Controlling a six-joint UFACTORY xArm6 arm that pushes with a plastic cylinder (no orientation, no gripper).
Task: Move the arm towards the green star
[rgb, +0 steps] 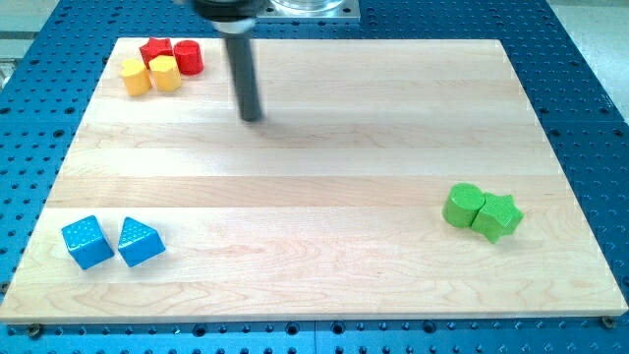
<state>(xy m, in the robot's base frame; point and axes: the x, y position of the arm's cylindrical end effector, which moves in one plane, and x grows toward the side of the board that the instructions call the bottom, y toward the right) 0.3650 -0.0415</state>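
Green star (499, 217) lies at the view's right on the wooden board (324, 177), touching a green cylinder (461, 206) on its left. My tip (252, 117) is well apart, near the view's top; it is a plain rod, nothing to open or close.

My tip (252, 117) stands far up-left of the green star (498, 216).

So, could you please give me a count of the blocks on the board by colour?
Red: 2, a red star and a red cylinder
Yellow: 2, a yellow block and a second yellow block
Blue: 2, a blue cube and a blue triangle
Green: 2, a green cylinder and a green star
Total: 8
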